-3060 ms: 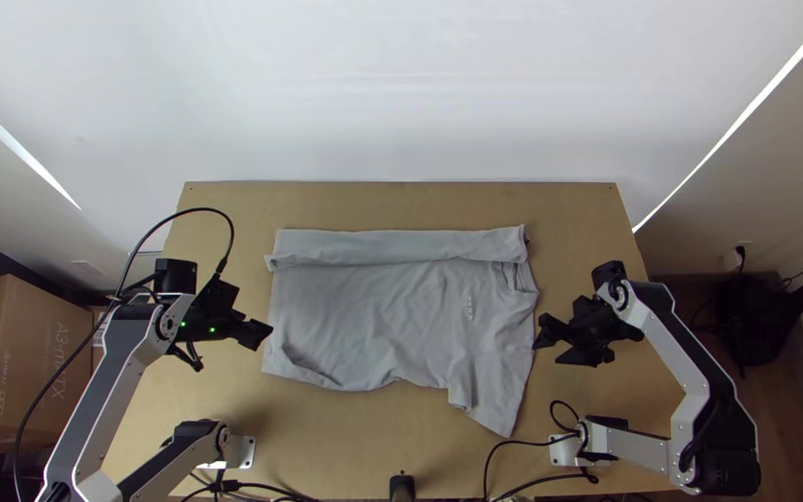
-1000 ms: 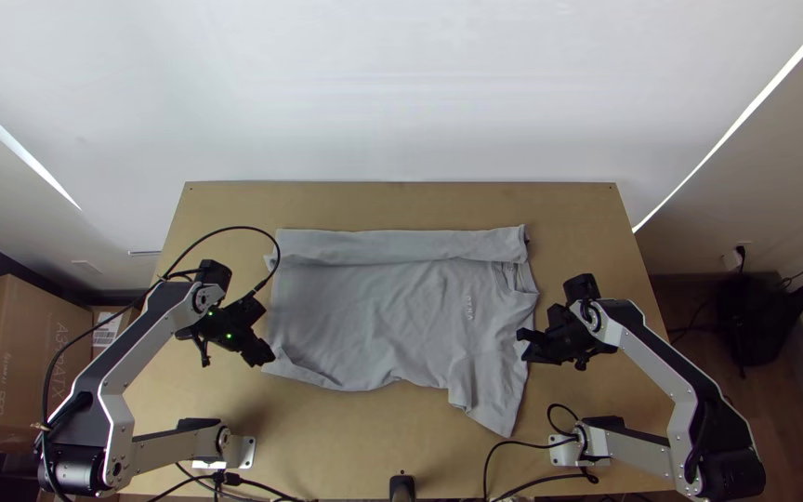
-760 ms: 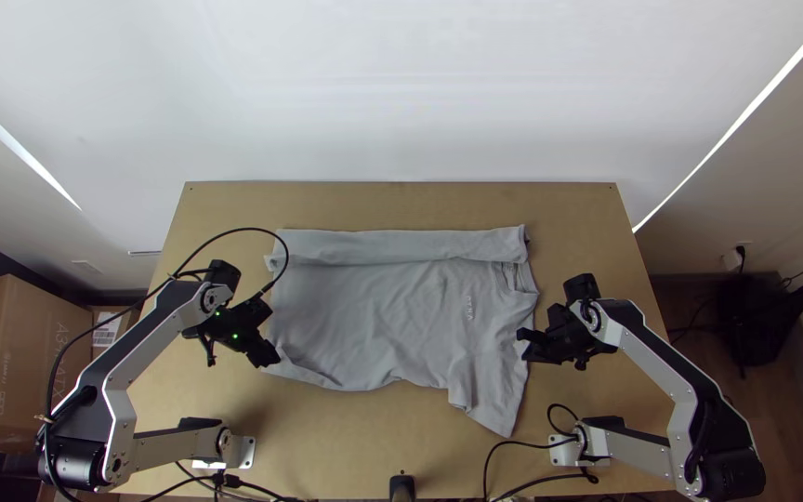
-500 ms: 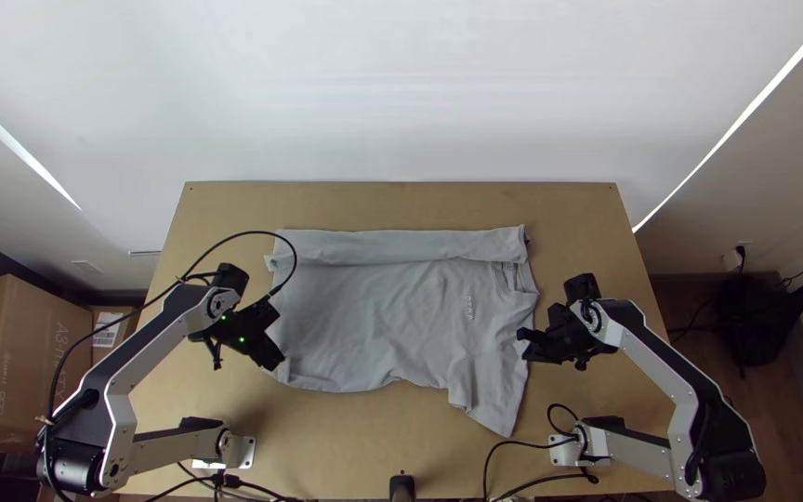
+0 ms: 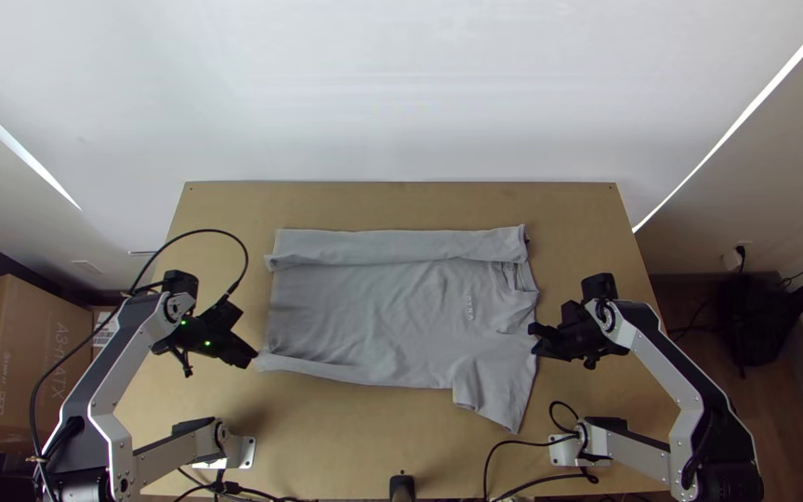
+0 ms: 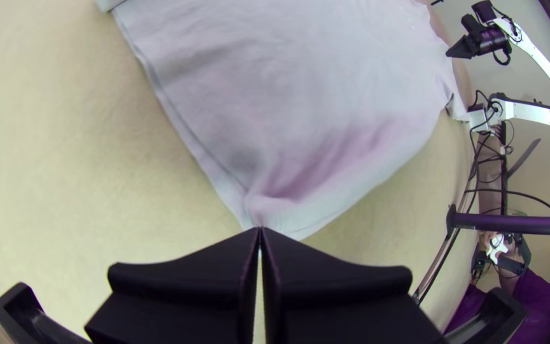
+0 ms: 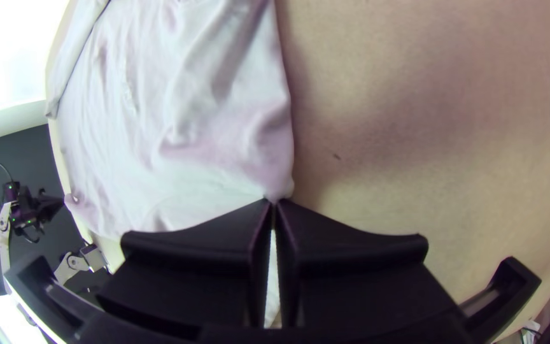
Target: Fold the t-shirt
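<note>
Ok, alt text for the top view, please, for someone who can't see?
A grey cloth t-shirt, its far side folded over, lies on a light wooden table; the left black pincer grips its near left corner, the right black pincer its right edge.

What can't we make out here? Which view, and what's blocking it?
How much shirt the left gripper pinches: left wrist view, hidden by its fingers.
Same for the right gripper: right wrist view, behind its fingers.
What lies under the far fold: top view, covered by the fold.
</note>
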Motion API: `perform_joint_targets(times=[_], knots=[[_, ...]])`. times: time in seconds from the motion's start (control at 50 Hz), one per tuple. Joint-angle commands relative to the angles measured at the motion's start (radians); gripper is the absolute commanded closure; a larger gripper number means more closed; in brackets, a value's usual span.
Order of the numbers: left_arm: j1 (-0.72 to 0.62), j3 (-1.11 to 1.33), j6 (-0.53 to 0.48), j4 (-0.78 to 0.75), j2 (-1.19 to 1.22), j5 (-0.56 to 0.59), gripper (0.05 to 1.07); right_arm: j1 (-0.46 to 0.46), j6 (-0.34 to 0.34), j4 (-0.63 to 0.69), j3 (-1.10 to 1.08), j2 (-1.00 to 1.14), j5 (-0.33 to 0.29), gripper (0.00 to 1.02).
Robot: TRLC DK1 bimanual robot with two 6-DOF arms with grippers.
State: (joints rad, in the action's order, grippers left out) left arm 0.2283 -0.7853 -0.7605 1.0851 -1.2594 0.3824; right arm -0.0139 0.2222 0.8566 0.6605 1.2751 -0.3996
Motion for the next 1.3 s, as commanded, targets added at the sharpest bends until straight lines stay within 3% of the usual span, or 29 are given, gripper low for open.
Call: perform_joint_targets(times=[0.0,0.12,0.56,1.28], knots=[[0.051,0.020,-0.072,0.033,0.028,0.016,1.04,-0.023,-0.021,0.007,-0.019,0.004,0.019,1.00],[0.088,0.021,-0.085,0.038,0.035,0.021,1.04,-0.024,-0.021,0.007,-0.024,0.026,0.058,1.00],[0.074,-0.111,0.003,0.024,0.034,0.084,1.05,0.066,0.011,0.045,0.152,-0.168,0.058,1.00],[0.002,-0.439,0.239,-0.191,-0.218,0.102,1.05,0.088,0.008,-0.077,0.403,0.093,0.070,1.00]])
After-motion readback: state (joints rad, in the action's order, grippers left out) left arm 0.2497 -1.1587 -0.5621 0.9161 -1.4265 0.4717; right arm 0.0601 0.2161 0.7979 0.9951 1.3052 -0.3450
